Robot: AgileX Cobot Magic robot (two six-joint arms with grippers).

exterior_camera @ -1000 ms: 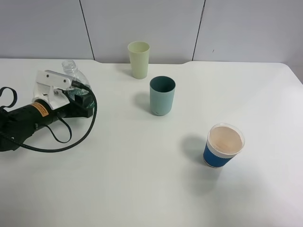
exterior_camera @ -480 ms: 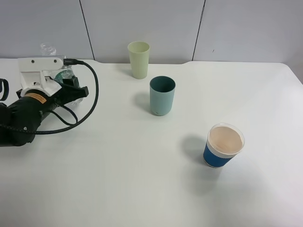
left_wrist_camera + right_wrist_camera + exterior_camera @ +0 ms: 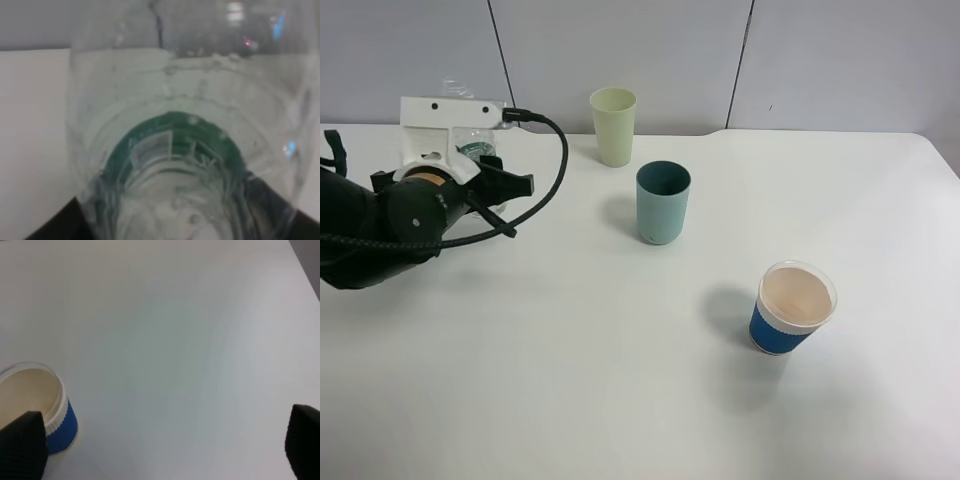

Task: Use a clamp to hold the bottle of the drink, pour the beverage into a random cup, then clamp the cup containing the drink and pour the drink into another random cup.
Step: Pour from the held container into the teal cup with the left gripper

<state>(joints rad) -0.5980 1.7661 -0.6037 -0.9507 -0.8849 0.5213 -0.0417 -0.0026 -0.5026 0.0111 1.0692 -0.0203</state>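
My left gripper, black with a white bracket, is shut on the clear bottle, held off the table at the left. In the left wrist view the bottle fills the picture, showing its green label and clear liquid inside. The teal cup stands upright right of the bottle, and the pale yellow-green cup stands behind it near the back edge. In the right wrist view my right gripper is open above the table with nothing between its fingers. It does not show in the exterior high view.
A blue paper cup with a white rim stands front right, and the same blue paper cup is beside one right fingertip. The white table ends at a grey wall behind. A black cable loops off the left wrist.
The left arm has risen, carrying the bottle. The cups have not moved.
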